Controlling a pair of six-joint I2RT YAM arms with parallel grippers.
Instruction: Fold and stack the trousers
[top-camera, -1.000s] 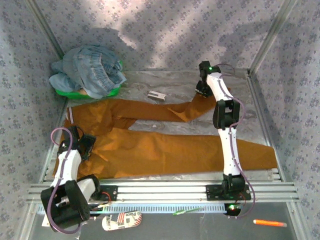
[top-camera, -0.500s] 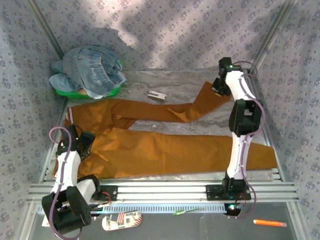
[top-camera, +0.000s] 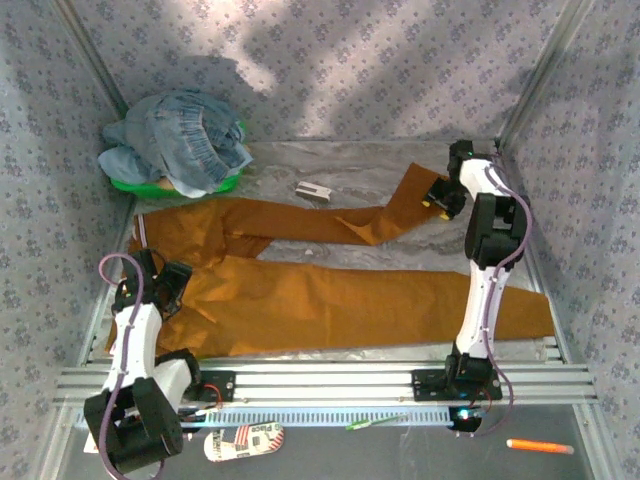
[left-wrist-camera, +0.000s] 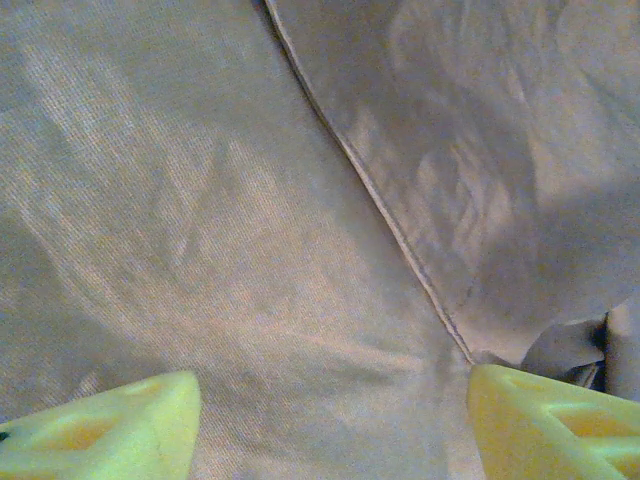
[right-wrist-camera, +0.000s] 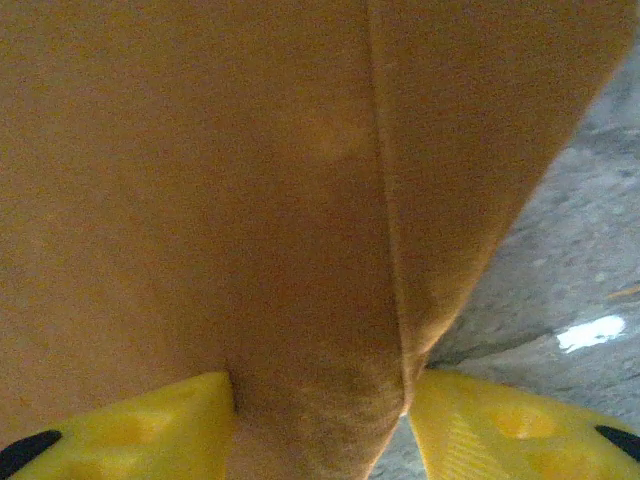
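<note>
The ochre-orange trousers (top-camera: 330, 300) lie spread across the table, waist at the left and two long legs running right. The far leg's end (top-camera: 415, 190) is pulled toward the back right corner. My right gripper (top-camera: 437, 195) is at that end; in the right wrist view its yellow fingers (right-wrist-camera: 150, 425) stand apart with the leg's cloth (right-wrist-camera: 300, 200) bunched between them, gripper (right-wrist-camera: 320, 425) open. My left gripper (top-camera: 165, 285) hovers low over the waist area, open. In the left wrist view its fingertips (left-wrist-camera: 110, 430) are wide apart over flat cloth with a seam (left-wrist-camera: 380, 200).
A pile of blue jeans (top-camera: 180, 140) sits in a green basin at the back left. A small grey block (top-camera: 315, 190) lies beyond the far leg. Metal rails (top-camera: 320, 380) run along the front edge. Patterned walls close in the sides and back.
My right arm has moved to the right along the far leg's end, and its jaws have parted. The left arm has barely moved.
</note>
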